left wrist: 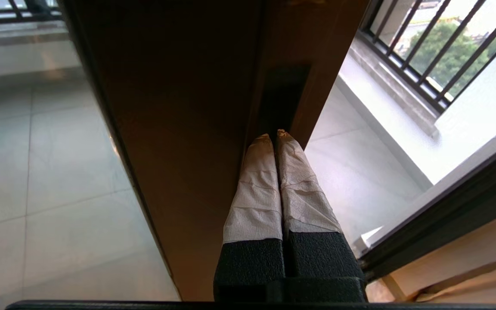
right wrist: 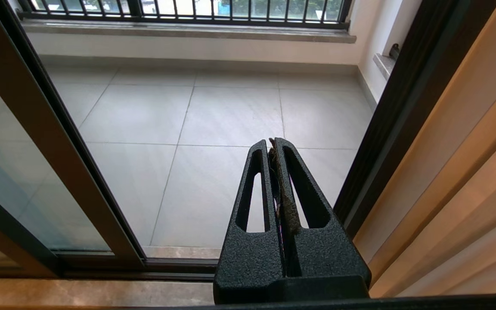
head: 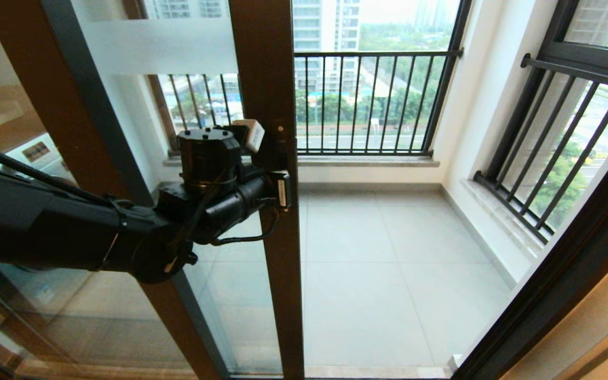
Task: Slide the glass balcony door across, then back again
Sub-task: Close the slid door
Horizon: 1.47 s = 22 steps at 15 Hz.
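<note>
Left gripper pressed against the stile of the glass balcony door, taped fingers shut together, tips at the lower end of the small black handle slot and clamping nothing. Seen from the head camera: left arm reaching in from the left side of that stile, wrist at its mid-height, fingertips hidden behind the arm's own body. Door partly slid, its stile standing left of the open gap, frosted white band high on the glass to the stile's left; lettering on the band not legible. Second brown frame member leaning behind the glass, further left of the stile. Right of the stile, open way onto the tiled balcony floor, with the black-barred windows beyond and along the right wall. No containers anywhere. Only in the left wrist view: the slot itself and the closed, tape-wrapped tips. Only in the right wrist view: right gripper, fingers together and holding nothing, held low to the right of the stile, facing the gap and the bottom track; out of the head view altogether.
</note>
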Motion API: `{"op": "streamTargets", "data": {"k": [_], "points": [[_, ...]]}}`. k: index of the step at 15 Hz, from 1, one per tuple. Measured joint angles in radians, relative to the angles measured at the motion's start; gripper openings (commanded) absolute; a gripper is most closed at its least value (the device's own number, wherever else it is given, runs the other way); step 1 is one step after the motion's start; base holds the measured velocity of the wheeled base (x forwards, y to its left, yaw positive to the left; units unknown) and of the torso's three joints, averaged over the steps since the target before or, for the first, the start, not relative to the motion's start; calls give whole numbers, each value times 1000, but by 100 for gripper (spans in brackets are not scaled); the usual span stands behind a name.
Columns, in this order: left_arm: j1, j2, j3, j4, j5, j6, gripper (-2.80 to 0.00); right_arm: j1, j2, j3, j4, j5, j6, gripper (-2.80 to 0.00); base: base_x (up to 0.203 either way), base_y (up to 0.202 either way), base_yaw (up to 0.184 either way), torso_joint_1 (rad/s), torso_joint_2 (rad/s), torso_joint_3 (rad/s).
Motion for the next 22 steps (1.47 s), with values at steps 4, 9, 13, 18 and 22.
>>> {"op": "streamTargets", "data": {"k": [4, 9, 13, 18, 22], "points": [[0, 13, -19, 5, 2, 0, -280, 0, 0, 0, 0, 1, 0, -280, 0, 0, 0, 0, 0, 0], [0, 23, -28, 4, 2, 0, -280, 0, 0, 0, 0, 0, 0, -280, 0, 0, 0, 0, 0, 0], [-1, 26, -30, 4, 1, 1, -280, 0, 0, 0, 0, 0, 0, -280, 0, 0, 0, 0, 0, 0], [-8, 28, -44, 8, -3, 1, -280, 0, 0, 0, 0, 0, 0, -280, 0, 0, 0, 0, 0, 0], [-31, 29, -50, 7, 2, 1, -280, 0, 0, 0, 0, 0, 0, -280, 0, 0, 0, 0, 0, 0]]}}
